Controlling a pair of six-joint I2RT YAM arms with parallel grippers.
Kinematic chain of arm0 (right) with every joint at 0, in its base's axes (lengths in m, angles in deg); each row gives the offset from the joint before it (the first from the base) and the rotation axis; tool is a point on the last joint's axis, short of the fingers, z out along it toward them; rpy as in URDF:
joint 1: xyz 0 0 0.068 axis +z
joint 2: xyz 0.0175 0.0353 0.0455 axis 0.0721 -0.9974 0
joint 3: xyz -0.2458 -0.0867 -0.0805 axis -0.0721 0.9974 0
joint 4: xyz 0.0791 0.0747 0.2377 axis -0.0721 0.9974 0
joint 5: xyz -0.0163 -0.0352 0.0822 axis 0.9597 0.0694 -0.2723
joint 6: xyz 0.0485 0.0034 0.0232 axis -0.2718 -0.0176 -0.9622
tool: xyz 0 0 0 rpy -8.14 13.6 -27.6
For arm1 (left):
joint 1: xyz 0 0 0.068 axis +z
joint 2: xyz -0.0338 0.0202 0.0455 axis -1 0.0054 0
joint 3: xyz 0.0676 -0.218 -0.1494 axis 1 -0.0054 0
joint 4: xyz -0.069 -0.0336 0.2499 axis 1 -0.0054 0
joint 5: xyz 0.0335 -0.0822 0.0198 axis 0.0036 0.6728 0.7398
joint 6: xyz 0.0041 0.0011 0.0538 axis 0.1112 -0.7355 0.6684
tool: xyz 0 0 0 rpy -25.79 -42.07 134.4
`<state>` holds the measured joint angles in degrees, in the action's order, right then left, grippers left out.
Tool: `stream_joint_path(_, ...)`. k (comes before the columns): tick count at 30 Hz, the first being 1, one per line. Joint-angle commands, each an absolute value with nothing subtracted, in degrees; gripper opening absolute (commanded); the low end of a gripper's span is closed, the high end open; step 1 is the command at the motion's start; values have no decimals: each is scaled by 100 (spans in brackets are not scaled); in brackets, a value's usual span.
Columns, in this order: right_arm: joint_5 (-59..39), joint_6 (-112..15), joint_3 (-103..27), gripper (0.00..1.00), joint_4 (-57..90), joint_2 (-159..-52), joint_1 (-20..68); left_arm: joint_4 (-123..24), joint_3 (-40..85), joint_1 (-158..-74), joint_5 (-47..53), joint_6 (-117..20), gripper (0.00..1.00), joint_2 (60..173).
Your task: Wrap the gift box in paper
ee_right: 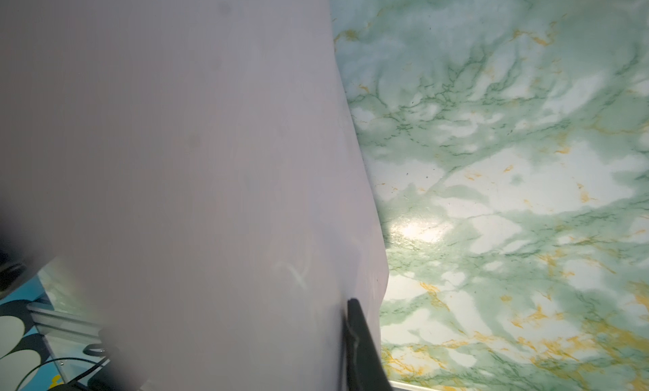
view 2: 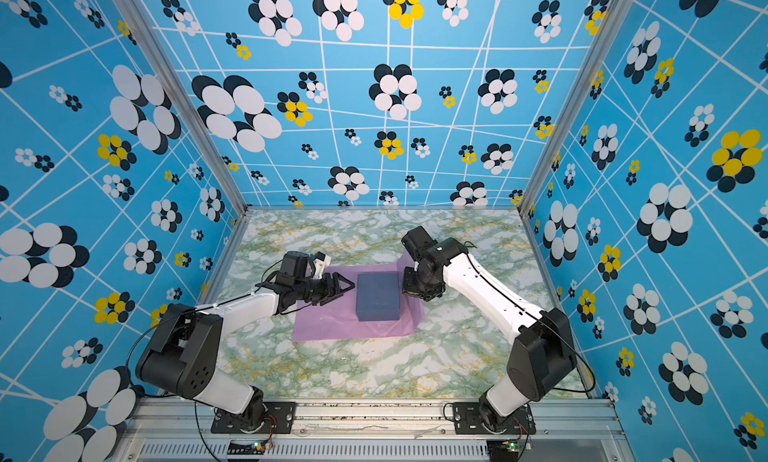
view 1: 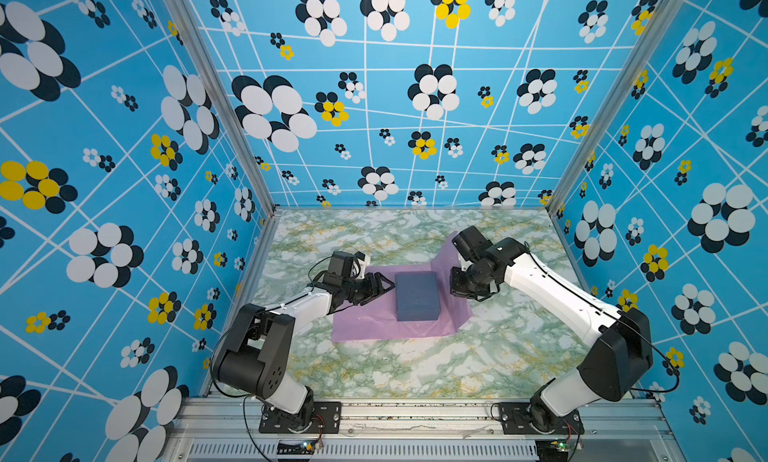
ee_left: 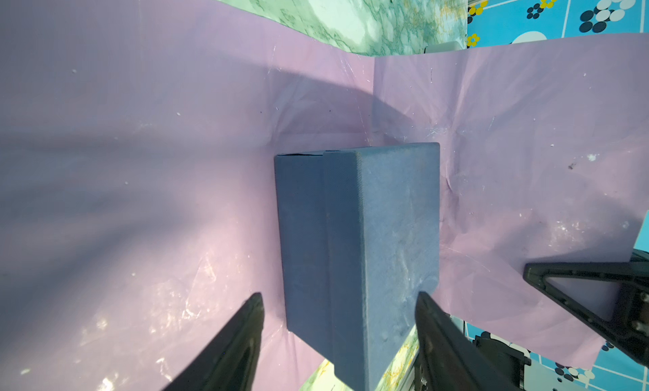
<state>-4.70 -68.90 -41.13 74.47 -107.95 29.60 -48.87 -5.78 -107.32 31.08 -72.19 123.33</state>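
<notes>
Box (view 1: 417, 296): matt navy card, lid scuffed pale and slightly grainy. Paper (view 1: 361, 323): thin lilac sheet, softly creased, faint sheen, flecked with white marks. Table (view 1: 415, 368): glossy green marble-look surface with glare. Rail (view 1: 415, 410) at six o'clock: brushed metal. Arms (view 1: 540, 285): smooth white and black plastic.

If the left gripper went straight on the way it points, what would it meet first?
Most likely the gift box: in the left wrist view it sits dead ahead of the open left gripper, with only flat paper below the path.
</notes>
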Motion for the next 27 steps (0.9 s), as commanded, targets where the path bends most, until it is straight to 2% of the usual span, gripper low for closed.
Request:
stream_joint_path(1, -762, -7085, -4343, 8, 7190, -10760, 3088, -5043, -315, -10699, 3102, -7040, 69, 12455)
stream_joint_path(10, -1058, -7760, -4373, 7, 6356, -11087, 3566, -4957, -224, -10693, 3195, -7071, 69, 12502)
stream_joint_path(22, -1394, -7823, -4196, 10, 5041, -11851, 3839, -4420, -275, -10600, 3402, -7391, 70, 12484)
stream_joint_path(24, -1532, -7804, -4112, 12, 4860, -11969, 3838, -4383, -275, -10579, 3424, -7391, 70, 12471)
stream_joint_path(27, -1704, -7810, -3892, 20, 4543, -12063, 3837, -4252, -283, -10559, 3452, -7450, 71, 12457)
